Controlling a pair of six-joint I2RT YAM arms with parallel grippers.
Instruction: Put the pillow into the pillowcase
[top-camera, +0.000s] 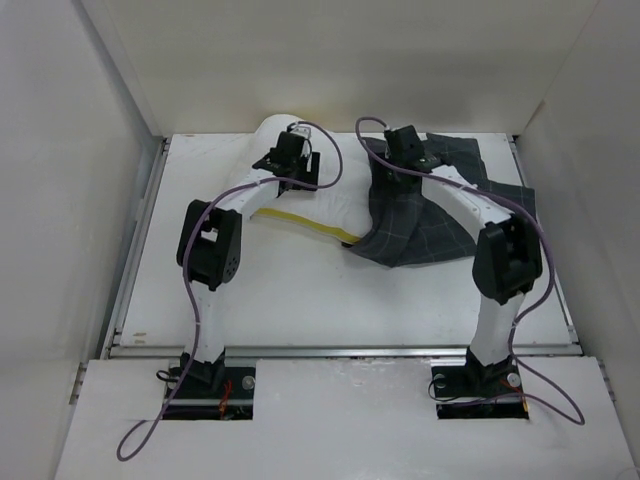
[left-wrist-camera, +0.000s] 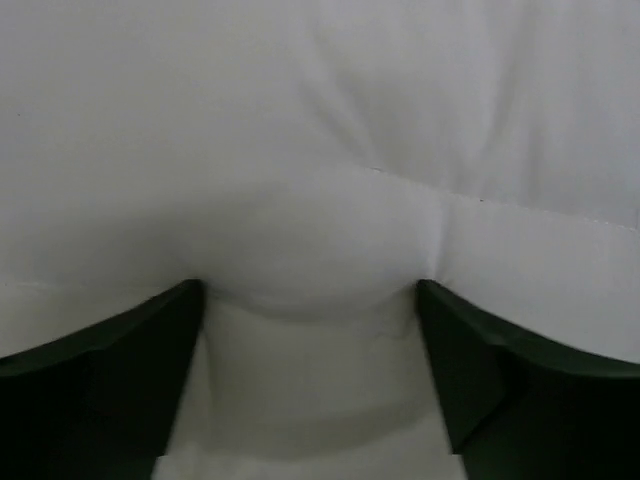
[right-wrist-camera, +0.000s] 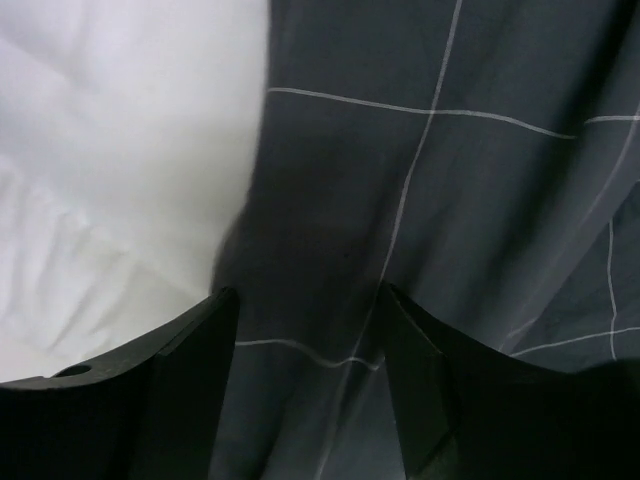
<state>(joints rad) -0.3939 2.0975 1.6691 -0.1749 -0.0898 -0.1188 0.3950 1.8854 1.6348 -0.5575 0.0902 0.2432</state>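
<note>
White pillow (top-camera: 322, 204), right end under dark checked pillowcase (top-camera: 425, 232)

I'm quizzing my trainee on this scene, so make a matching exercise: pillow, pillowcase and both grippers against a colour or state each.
1 the pillow
2 the pillowcase
3 left gripper
4 right gripper

A checked fabric between its fingers
B white, yellow edge band
C white fabric between its fingers
D dark grey, light check

Pairs: 1-B, 2-D, 3-C, 4-A

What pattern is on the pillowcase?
The pillowcase is dark grey with thin light lines making big squares; the right wrist view shows it best.
</note>
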